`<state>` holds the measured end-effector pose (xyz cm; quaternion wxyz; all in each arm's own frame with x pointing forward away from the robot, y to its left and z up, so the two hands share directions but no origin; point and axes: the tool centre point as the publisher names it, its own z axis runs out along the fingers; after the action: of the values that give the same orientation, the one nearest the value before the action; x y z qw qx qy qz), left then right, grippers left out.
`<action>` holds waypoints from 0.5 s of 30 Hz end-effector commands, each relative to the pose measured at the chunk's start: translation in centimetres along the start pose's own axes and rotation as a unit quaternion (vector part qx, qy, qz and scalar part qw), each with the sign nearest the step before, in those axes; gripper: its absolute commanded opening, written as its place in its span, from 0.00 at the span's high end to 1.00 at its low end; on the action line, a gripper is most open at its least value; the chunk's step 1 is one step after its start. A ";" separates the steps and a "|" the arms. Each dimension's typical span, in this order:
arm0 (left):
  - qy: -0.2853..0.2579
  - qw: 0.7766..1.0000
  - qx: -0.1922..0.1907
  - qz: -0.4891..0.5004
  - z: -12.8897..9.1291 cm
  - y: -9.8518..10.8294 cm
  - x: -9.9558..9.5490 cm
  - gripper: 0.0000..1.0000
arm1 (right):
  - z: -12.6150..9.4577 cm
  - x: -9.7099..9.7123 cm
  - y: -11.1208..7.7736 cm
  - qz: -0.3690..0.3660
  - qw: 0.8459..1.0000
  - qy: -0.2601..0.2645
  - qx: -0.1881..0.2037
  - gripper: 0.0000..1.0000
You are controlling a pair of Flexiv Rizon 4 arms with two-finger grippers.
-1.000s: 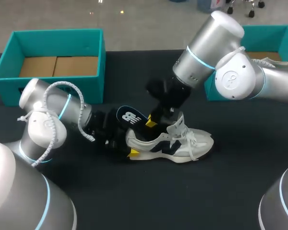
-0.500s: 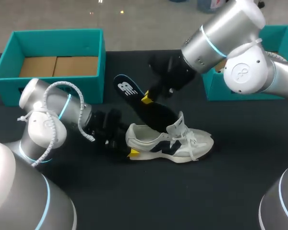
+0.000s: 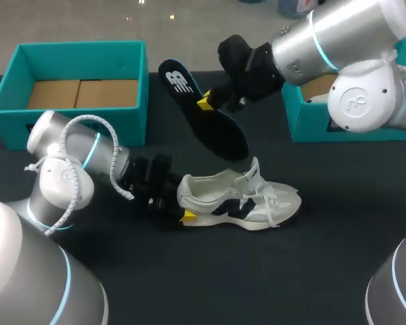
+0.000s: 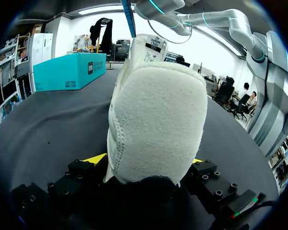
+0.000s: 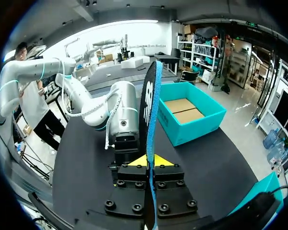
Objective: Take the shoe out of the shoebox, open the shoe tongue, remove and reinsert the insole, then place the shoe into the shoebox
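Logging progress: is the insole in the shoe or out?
Out: the right gripper holds the insole in the air, clear above the shoe.

Noted: shoe (image 4: pixel 156 120) heel in white napped cloth, fuzzy, seams stitched; insole (image 3: pixel 203 108) — matt dark top, blue foam edge; table (image 3: pixel 223 271) black, matt; shoebox (image 3: pixel 81 47) — teal card outside, bare brown cardboard floor; right arm (image 3: pixel 338 34) smooth satin metal.

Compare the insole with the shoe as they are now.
The insole is dark; the shoe is white with navy panels. The insole hangs tilted above the table in the right hand; the shoe lies on it, heel in the left hand. Both are gripped.
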<state>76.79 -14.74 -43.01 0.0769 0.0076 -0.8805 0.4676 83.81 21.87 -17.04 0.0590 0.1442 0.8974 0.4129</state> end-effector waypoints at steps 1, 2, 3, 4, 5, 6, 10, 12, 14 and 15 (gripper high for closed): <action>0.000 1.000 -0.001 0.000 0.1 0.2 -0.1 1.00 | -0.1 0.4 -0.2 0.000 1.000 -0.008 -0.001 1.00; 0.000 1.000 -0.001 0.000 0.1 0.2 -0.1 1.00 | -0.1 0.4 -0.2 0.000 1.000 -0.008 -0.001 1.00; 0.000 1.000 -0.001 0.000 0.1 0.2 -0.1 1.00 | -0.1 0.4 -0.2 0.000 1.000 -0.008 -0.001 1.00; 0.000 1.000 -0.001 0.000 0.1 0.2 -0.1 1.00 | -0.1 0.4 -0.2 0.000 1.000 -0.008 -0.001 1.00; 0.000 1.000 -0.001 0.000 0.1 0.2 -0.1 1.00 | -0.1 0.4 -0.2 0.000 1.000 -0.008 -0.001 1.00; 0.000 1.000 -0.001 0.000 0.1 0.2 -0.1 1.00 | -0.1 0.4 -0.2 0.000 1.000 -0.008 -0.001 1.00; 0.000 1.000 -0.001 0.000 0.1 0.2 -0.1 1.00 | -0.1 0.4 -0.2 0.000 1.000 -0.008 -0.001 1.00; 0.000 1.000 -0.001 0.000 0.1 0.2 -0.1 1.00 | -0.1 0.4 -0.2 0.000 1.000 -0.008 -0.001 1.00; 0.000 1.000 -0.001 0.000 0.1 0.2 -0.1 1.00 | -0.1 0.4 -0.2 0.000 1.000 -0.008 -0.001 1.00; 0.000 1.000 -0.001 0.000 0.1 0.2 -0.1 1.00 | -0.1 0.4 -0.2 0.000 1.000 -0.008 -0.001 1.00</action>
<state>76.79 -14.74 -43.01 0.0769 0.0076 -0.8805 0.4676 83.41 21.72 -17.00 0.0655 0.1474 0.8968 0.4120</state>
